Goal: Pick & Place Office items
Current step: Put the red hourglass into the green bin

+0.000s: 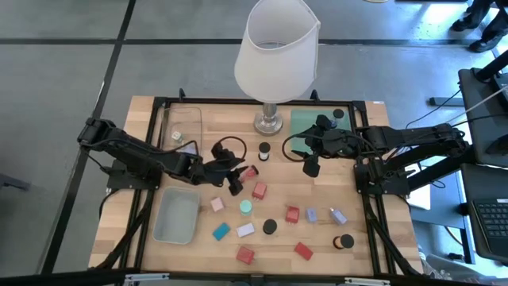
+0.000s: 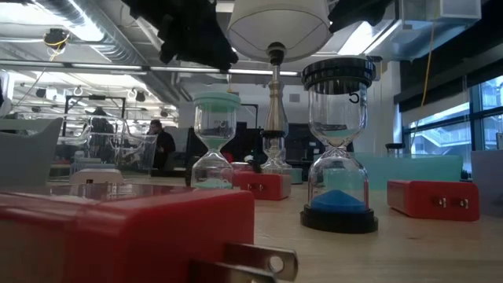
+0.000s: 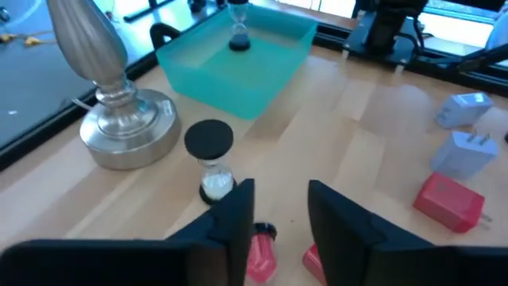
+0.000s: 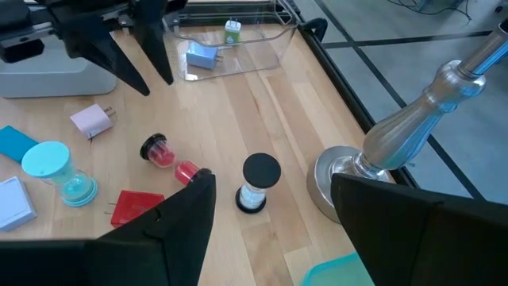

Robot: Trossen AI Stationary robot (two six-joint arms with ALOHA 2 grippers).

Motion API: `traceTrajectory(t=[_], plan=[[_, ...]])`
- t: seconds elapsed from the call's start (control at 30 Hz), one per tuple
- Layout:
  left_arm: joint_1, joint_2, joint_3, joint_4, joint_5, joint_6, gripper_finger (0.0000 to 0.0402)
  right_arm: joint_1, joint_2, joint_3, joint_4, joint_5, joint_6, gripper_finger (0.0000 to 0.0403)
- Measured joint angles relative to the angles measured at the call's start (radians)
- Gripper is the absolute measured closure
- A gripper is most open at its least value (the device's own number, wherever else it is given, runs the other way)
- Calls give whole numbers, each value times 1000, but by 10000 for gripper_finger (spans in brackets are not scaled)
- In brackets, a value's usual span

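Small red, pink, lavender and teal plug-like blocks and sand timers with black or mint caps are scattered over the wooden table, e.g. a red block [image 1: 244, 255] and a mint-capped timer [image 1: 246, 207]. My left gripper [image 1: 236, 184] [image 3: 279, 214] is open and hovers over a red timer [image 3: 260, 253] [image 4: 169, 156] that lies on its side. My right gripper [image 1: 311, 165] [image 4: 275, 191] is open too, above the table right of a black-capped timer [image 1: 263, 149] [image 4: 258, 183] that stands upright near the lamp base.
A white-shaded lamp [image 1: 278, 48] stands on its metal base [image 1: 268, 121] at the far middle. A clear tray [image 1: 181, 131] sits far left with a blue block [image 4: 202, 56] inside, a grey-blue bin [image 1: 176, 216] near left, and a teal tray [image 3: 238, 56] far right holding one timer.
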Motion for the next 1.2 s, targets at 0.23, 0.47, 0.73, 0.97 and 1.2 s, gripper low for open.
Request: traceTrajectory(t=[0.23,0.47,0.73,0.97,1.2], plan=[[2,0,0,-15,54,40,345,0,0,0,0,0,0,149],[2,0,-1,-109,120,48,328,0,0,0,0,0,0,149],[-3,0,-3,-268,164,-5,230,0,0,0,0,0,0,150],[-28,0,-99,-259,123,-50,151,0,0,0,0,0,0,150],[-33,1,-201,-127,92,-180,119,0,0,0,0,0,0,150]])
